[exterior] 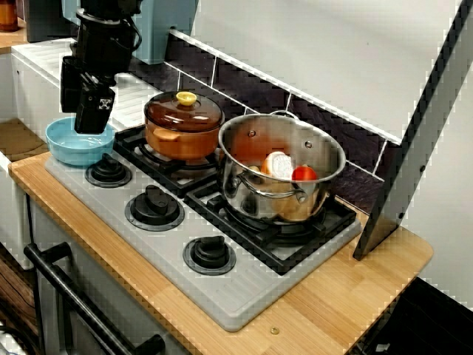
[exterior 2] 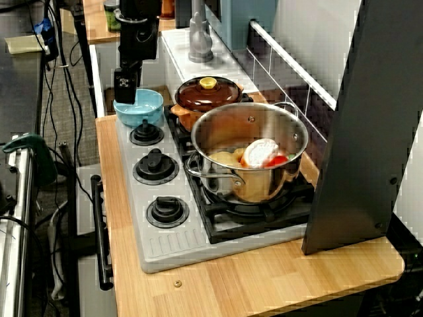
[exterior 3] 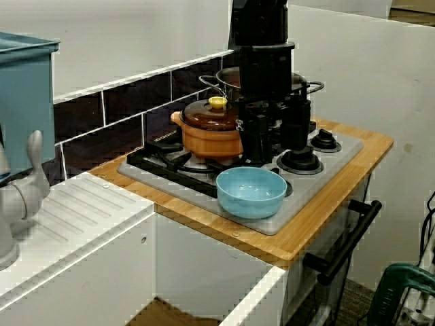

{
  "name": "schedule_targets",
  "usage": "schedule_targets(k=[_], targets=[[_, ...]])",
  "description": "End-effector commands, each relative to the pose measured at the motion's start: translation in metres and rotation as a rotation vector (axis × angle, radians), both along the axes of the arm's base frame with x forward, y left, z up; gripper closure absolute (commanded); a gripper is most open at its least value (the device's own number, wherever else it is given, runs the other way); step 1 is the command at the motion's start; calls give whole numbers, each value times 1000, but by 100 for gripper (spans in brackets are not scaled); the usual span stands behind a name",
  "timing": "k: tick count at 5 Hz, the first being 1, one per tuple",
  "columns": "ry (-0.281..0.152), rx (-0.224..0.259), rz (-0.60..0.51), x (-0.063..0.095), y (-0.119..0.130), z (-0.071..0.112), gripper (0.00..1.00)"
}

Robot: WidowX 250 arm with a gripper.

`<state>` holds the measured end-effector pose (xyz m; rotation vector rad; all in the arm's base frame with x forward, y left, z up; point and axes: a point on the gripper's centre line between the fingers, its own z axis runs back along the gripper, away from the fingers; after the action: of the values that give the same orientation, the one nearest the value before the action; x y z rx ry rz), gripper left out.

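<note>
My black gripper hangs low over the left end of the grey stove, close above a light blue bowl. In the view from the sink side its two fingers stand apart with nothing between them, so it is open. Seen from the stove's front, the gripper overlaps the rear rim of the bowl, which looks empty. In the view along the counter the gripper sits at the left rim of the bowl. I see no contact with the bowl.
An orange pot with a brown lid sits on the back-left burner. On the right burner a steel pot holds toy food. Three knobs line the stove's front, above an oven handle. A white sink drainboard lies to the left and a dark slanted panel to the right.
</note>
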<state>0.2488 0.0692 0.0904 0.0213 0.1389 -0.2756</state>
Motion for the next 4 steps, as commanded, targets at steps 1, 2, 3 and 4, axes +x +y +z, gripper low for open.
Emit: schedule_targets(k=[1,2,3,4], targets=[[-92,-77,291,-2,11,6,0],[-110,-117,396,-2,14,3,0],[-124,-158,476,-2,16,1,0],[-125,-180,510,-1,14,-2,0]])
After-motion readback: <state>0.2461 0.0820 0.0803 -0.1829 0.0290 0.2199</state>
